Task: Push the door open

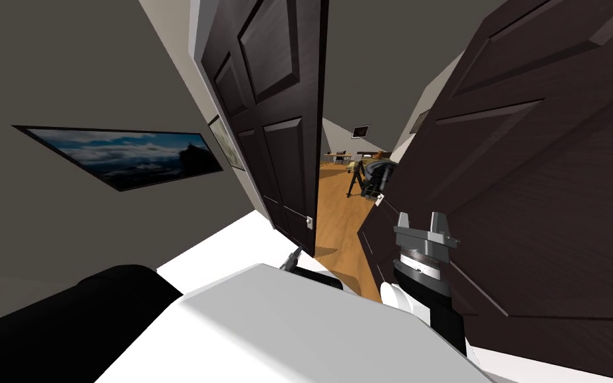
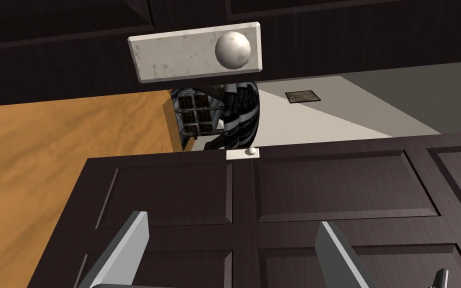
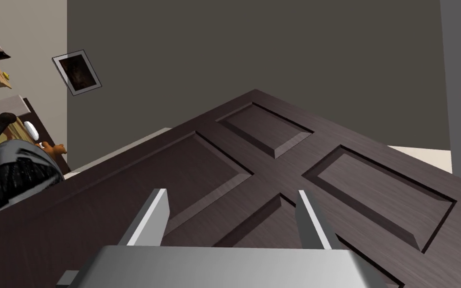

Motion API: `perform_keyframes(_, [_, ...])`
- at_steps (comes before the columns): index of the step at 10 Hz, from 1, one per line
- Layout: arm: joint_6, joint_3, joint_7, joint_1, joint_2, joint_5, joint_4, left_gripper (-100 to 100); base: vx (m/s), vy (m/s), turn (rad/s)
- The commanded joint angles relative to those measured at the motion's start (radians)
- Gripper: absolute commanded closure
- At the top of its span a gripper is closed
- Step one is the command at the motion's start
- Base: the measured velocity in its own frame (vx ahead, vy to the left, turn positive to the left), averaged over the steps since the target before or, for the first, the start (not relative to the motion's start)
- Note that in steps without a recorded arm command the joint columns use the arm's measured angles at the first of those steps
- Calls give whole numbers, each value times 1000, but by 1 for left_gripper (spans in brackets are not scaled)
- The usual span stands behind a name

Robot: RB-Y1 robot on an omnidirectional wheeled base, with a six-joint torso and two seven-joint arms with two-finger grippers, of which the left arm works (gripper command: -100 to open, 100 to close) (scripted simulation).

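The door in hand, as I judge it, is the dark panelled right-hand leaf (image 1: 538, 199), which takes up the whole right side of the head view and stands partly open. Its pale knob plate (image 1: 379, 198) sits at its free edge near the middle of the frame. The right gripper (image 1: 421, 224) is close against this leaf, low in the frame. In the right wrist view its fingers stand apart with nothing between them, over the cross of rails between four sunken panels. Whether the tips touch the wood cannot be told.

A second dark leaf (image 1: 265, 120) stands ajar at upper centre. The left gripper (image 1: 290, 259) sits just below its latch plate (image 1: 310, 223); the left wrist view shows those fingers also spread and empty. Between the two leaves a strip of orange wooden floor (image 1: 338, 213) runs to a further room. A tripod (image 1: 357, 178) and a dark striped object (image 1: 381, 174) stand there, close behind the right leaf's edge. A framed landscape (image 1: 129, 156) hangs on the wall at left.

The thin blades could skid along a rail and drop into a bevelled panel, which would wedge or twist the hand. As the leaf swings it may strike the striped object behind it and stall. The left hand is so near the other leaf's plate that it could snag there if the body moves forward through the narrow gap.
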Motion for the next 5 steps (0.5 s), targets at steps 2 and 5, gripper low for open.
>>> perform_keyframes(2, [26, -5, 7, 2, 0, 49, 20, -100, 71, 65, -27])
perform_keyframes(5, [59, -10, 16, 3, 1, 115, 48, -100, 77, 68, -34])
